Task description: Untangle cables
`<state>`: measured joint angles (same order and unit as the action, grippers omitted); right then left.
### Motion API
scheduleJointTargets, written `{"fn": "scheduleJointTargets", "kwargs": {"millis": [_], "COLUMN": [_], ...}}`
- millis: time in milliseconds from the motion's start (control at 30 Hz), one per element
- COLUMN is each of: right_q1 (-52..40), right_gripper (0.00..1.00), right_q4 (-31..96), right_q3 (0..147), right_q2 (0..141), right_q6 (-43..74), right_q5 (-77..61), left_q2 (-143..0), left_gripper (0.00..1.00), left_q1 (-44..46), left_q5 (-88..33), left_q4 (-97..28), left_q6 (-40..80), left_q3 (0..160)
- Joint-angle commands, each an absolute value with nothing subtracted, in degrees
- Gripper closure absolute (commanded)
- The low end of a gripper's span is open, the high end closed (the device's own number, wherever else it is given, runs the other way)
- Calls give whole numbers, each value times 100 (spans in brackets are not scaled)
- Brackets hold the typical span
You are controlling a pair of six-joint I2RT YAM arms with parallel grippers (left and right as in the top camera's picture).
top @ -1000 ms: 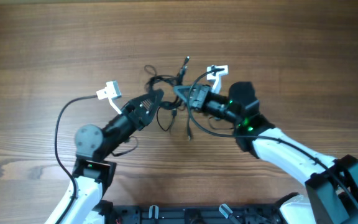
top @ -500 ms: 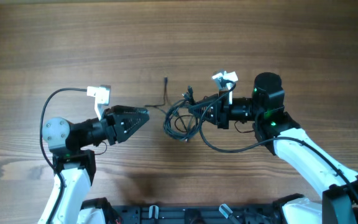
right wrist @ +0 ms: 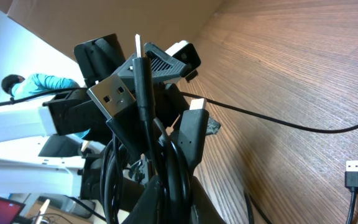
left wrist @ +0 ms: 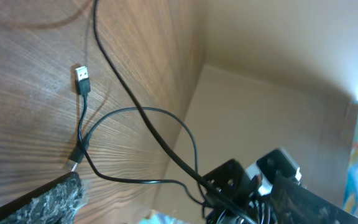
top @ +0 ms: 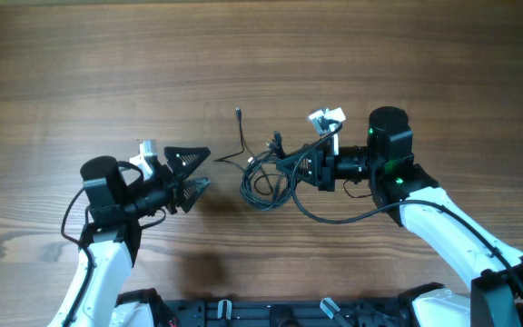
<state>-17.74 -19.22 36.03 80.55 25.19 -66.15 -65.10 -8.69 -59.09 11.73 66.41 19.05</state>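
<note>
Surface: wood-grain table (top: pixel 80 73), brown, with the grain running from side to side beneath both arms.
Background: pale wall (left wrist: pixel 260 93) beyond the table edge in the left wrist view. A person in a teal top (right wrist: pixel 25 84) is behind the left arm in the right wrist view.
Left claw (top: pixel 200 171): fingers spread wide in a V with bare wood showing between them. It has hold of nothing. 1 rough finger pad (left wrist: pixel 48 200) shows at the lower edge of its own camera.
Right claw (top: pixel 287 169): jaws closed hard on the cables. It points straight at the left claw.
Cables (top: pixel 263 182): thin black cords bunched in tangled loops at the right claw's fingertips. The bunch sits between the 2 claws, hard against the right one and well apart from the left.
Grip detail: the right wrist view shows several cords pinched together between the fingers. 1 USB plug (right wrist: pixel 112 96) stands up with its open end facing the camera.
Loose strand: 1 cord leaves the bunch toward the left claw, and its small tip (left wrist: pixel 73 163) lies just beside the finger pad. Contact cannot be confirmed.
Loose plug (top: pixel 239 113): lies flat on the wood, ahead of the left claw and off to the far side of the gap between the 2 claws.
</note>
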Motion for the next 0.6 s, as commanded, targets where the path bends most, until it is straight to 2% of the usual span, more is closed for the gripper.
{"fn": "scheduleJointTargets", "kwargs": {"millis": [0,67,167,200,267,333,400,433,467,500,567], "right_q1": [-1772,-1778,-1778,-1778,-1782,-1782,-1782,-1782,-1782,-1782,-1782], "right_gripper": [95,95,95,95,95,95,95,95,95,95,95], "right_q4": [-1922,-1922,-1922,-1920,-1918,-1914,-1874,-1870,-1870,-1865,-1859], "right_q3": [3680,3680,3680,3680,3680,3680,3680,3680,3680,3680,3680], "right_q2": [7966,7966,7966,7966,7966,7966,7966,7966,7966,7966,7966], "right_q6": [2405,2403,2403,2410,2416,2416,2416,2414,2416,2416,2414], "right_q5": [-6536,-6532,-6512,-6514,-6517,-6519,-6519,-6519,-6519,-6517,-6517], "left_q2": [-6495,-6495,-6495,-6495,-6495,-6495,-6495,-6495,-6495,-6495,-6495], "left_gripper": [6,6,13,28,46,51,67,72,70,63,59], "left_q1": [-587,-211,279,419,473,473,473,475,478,478,478], "left_q5": [-5111,-4748,-4152,-3857,-3551,-3352,-3282,-3291,-3291,-3308,-3415], "left_q4": [1177,1188,1378,1564,1651,1651,1664,1693,1747,1831,1907], "left_q6": [8018,8731,9089,9244,9244,9240,9242,9242,9244,9242,9244], "left_q3": [1914,1914,1914,1914,1914,1914,1914,1914,1914,1914,1914]}}
